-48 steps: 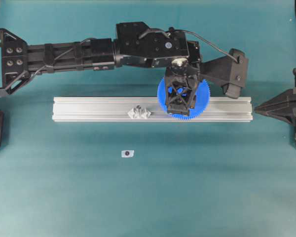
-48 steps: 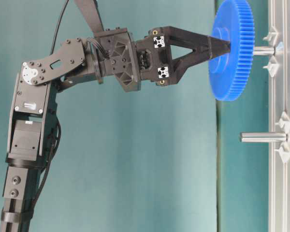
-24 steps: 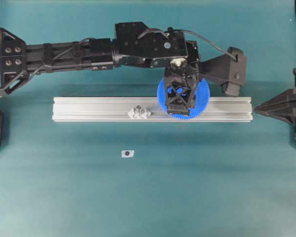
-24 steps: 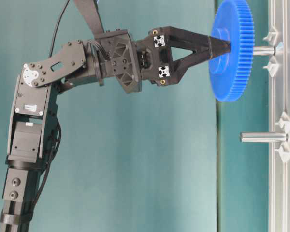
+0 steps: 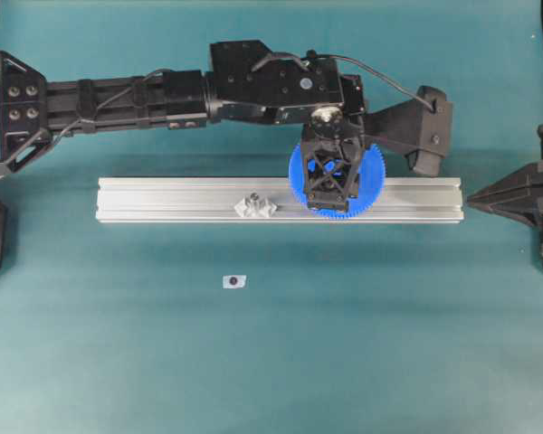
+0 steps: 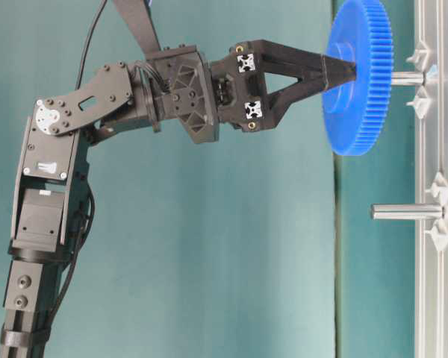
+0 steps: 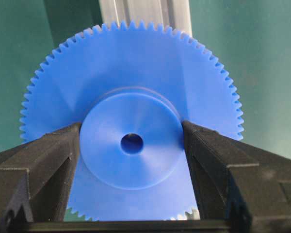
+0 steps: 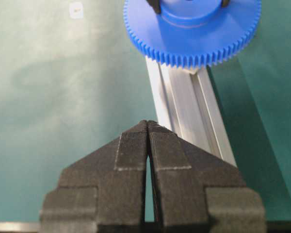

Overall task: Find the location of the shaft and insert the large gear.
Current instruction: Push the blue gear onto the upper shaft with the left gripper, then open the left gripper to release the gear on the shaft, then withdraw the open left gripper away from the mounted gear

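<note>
Matte black arms, boxy bolted segments, silver screws, looping black cables, open-lattice left hand (image 6: 342,72) with ribbed triangular fingers (image 7: 39,162)

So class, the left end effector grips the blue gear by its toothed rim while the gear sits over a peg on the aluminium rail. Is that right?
Not quite. The left end effector grips the large gear by its raised round hub, not its toothed rim; the left wrist view shows a finger on each side of the hub. The rest holds: the gear sits over a peg on the aluminium rail.

Almost nothing differs from a second ago: the left claw (image 6: 342,72) has only nudged slightly, the large gear (image 6: 358,78) between its fingers shifting with it.
</note>
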`<act>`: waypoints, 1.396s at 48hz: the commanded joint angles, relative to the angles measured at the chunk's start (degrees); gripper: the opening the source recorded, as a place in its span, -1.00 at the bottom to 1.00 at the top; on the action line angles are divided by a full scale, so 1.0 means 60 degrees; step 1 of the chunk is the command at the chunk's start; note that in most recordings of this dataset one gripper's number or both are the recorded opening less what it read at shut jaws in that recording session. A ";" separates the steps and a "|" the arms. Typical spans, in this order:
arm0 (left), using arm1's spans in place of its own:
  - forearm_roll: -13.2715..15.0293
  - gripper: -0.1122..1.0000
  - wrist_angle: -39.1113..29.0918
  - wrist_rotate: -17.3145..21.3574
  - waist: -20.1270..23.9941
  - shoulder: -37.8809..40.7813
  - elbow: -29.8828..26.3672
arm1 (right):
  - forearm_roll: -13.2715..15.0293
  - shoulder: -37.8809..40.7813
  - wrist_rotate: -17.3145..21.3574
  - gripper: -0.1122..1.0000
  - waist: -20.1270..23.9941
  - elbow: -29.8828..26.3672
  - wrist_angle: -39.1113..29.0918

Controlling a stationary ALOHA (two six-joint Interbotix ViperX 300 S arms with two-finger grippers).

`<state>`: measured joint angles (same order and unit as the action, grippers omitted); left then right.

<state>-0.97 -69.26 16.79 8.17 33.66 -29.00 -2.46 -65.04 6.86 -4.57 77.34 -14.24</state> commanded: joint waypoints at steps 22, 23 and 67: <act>-0.0044 0.80 0.0044 -0.0205 0.0029 -0.0117 -0.0586 | 0.0000 0.0088 0.0088 -0.81 -0.0029 -0.0088 0.0044; -0.0044 0.84 0.0029 -0.0234 0.0015 -0.0117 -0.0615 | 0.0000 0.0073 0.0088 -0.81 -0.0029 -0.0103 0.0044; -0.0044 0.82 -0.0645 -0.0396 -0.0161 -0.0176 -0.0996 | 0.0000 0.0088 0.0117 -0.81 -0.0029 -0.0103 0.0044</act>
<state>-1.05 -73.04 14.33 7.82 34.45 -33.49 -2.46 -65.04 6.94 -4.66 77.34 -14.33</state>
